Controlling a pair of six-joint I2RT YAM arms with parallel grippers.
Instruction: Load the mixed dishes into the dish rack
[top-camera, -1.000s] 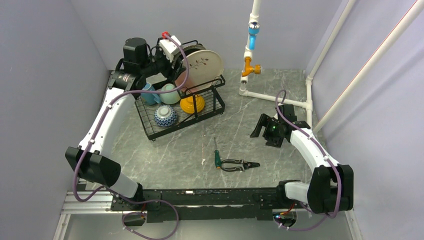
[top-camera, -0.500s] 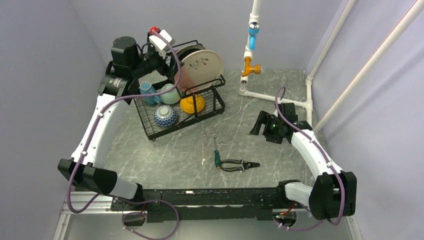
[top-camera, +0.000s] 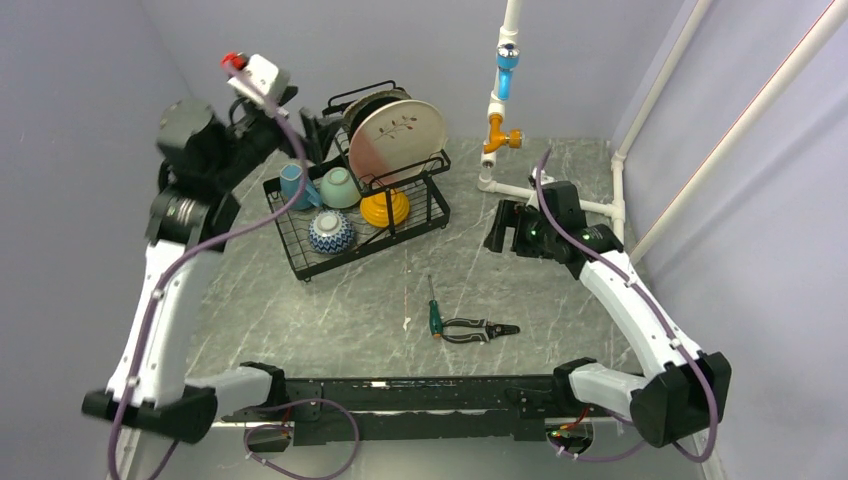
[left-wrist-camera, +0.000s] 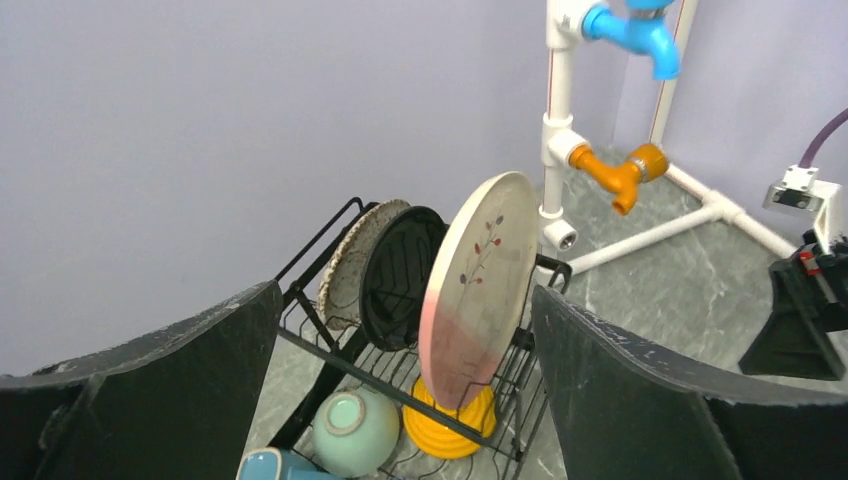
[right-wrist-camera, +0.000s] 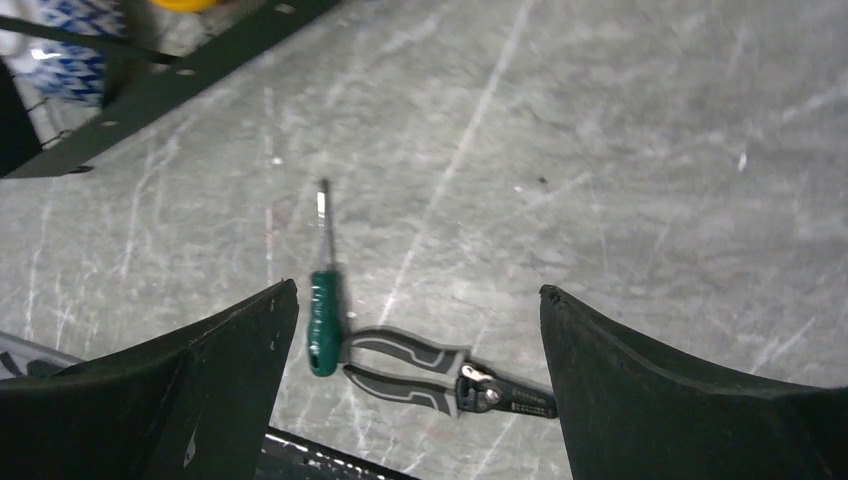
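Rack (top-camera: 375, 240) holds three plates (top-camera: 398, 138), three bowls (top-camera: 330, 232), mug (top-camera: 293, 186). Left gripper (left-wrist-camera: 405, 290), right gripper (right-wrist-camera: 420, 288) apart, empty. Loading looks done.

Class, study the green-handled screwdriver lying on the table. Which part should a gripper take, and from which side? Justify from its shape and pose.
Grip the screwdriver by its green handle, from straight above, jaws across it. It lies flat, so only the top is free, and the handle is its thickest part. Stay towards the shaft end: the pliers lie close beside the butt.
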